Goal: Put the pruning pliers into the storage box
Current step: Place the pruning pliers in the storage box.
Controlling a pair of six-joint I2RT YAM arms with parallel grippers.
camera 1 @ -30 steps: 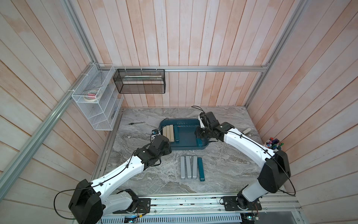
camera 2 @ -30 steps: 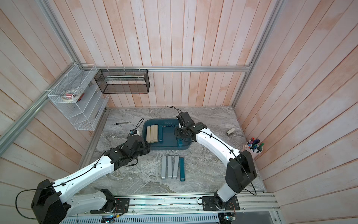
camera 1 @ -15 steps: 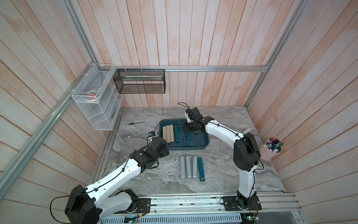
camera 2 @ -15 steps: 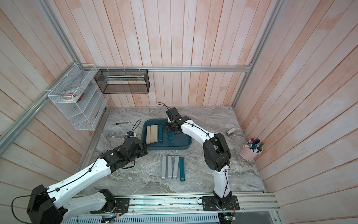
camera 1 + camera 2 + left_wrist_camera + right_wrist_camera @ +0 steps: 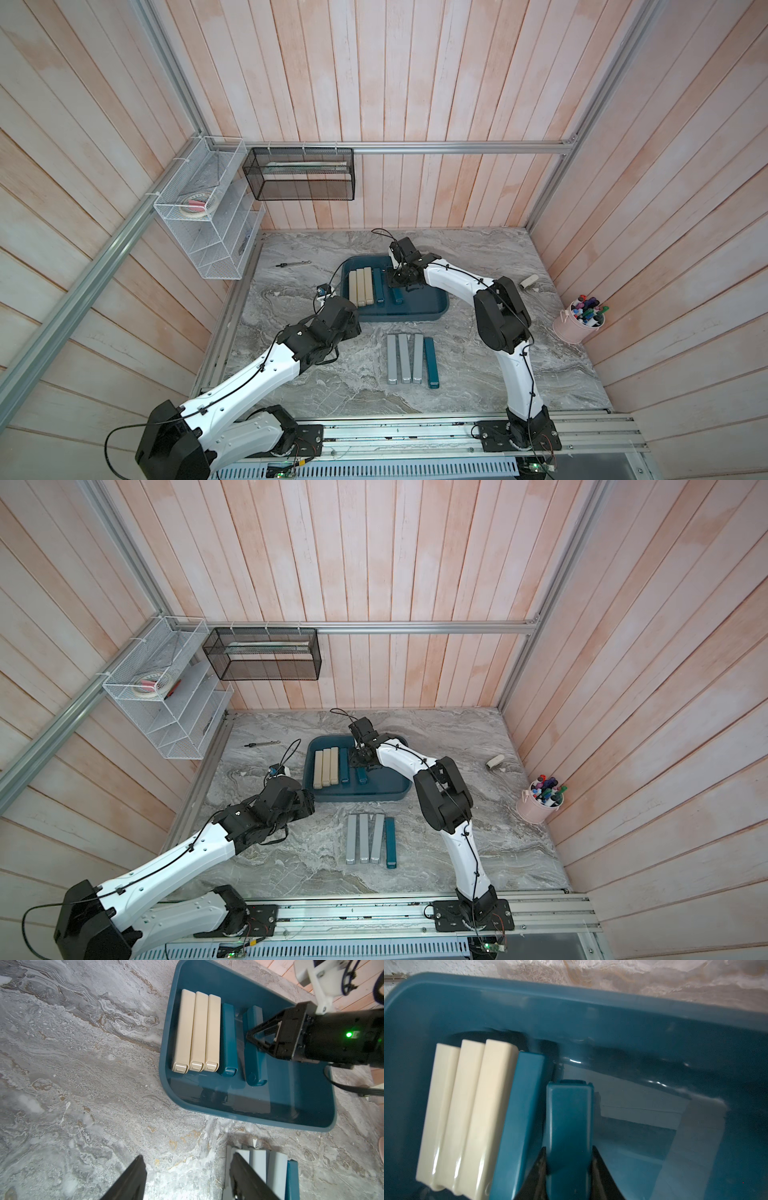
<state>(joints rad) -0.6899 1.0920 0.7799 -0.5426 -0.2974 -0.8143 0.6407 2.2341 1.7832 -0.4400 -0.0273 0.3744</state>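
Right gripper (image 5: 569, 1162) clamps a dark teal pruning-pliers bar (image 5: 569, 1118) inside the storage box (image 5: 432, 308), beside a second teal bar (image 5: 377, 286) and three beige bars (image 5: 360, 286). Left gripper (image 5: 187, 1156) hangs open, empty, above the marble table (image 5: 478, 257) near three grey bars (image 5: 404, 358).

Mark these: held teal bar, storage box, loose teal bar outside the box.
held teal bar (image 5: 569, 1126): right wrist view, middle of its top face.
storage box (image 5: 405, 316): in a top view, its near wall.
loose teal bar (image 5: 431, 361): in a top view, mid-length.
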